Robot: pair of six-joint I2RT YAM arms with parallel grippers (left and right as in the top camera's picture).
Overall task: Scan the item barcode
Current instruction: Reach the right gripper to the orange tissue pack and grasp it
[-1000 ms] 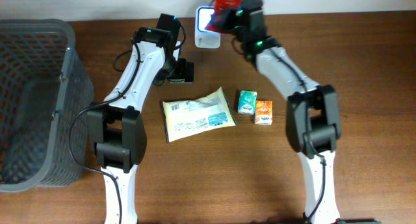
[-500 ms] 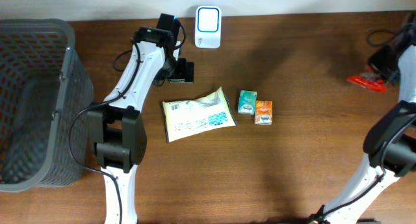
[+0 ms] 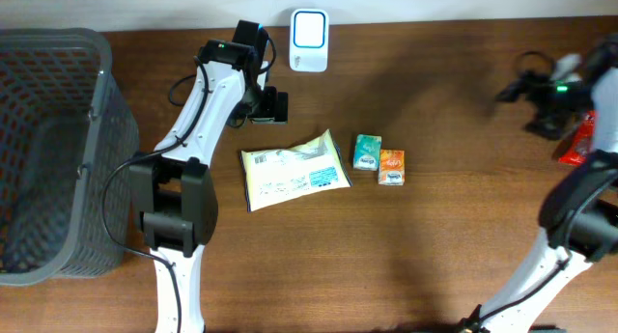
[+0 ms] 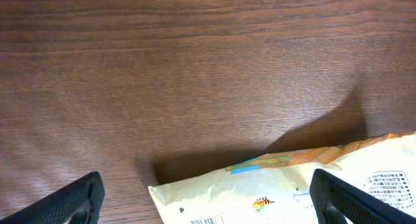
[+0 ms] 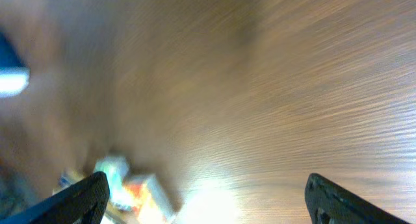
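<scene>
Both grippers stand with their fingers spread apart and hold nothing. The right gripper point(image 3: 524, 103) hangs over the desk point(image 3: 435, 256) near the right edge of the frame, and the red packet point(image 3: 582, 140) lies just beside it at that edge. The white scanner point(image 3: 309, 29) sits at top centre, well apart from the packet. The left gripper point(image 3: 273, 106) hovers just above the cream pouch point(image 3: 294, 169). A teal box point(image 3: 367, 152) and an orange box point(image 3: 391, 167) lie side by side right of the pouch, and a grey basket point(image 3: 101, 111) fills the left.
</scene>
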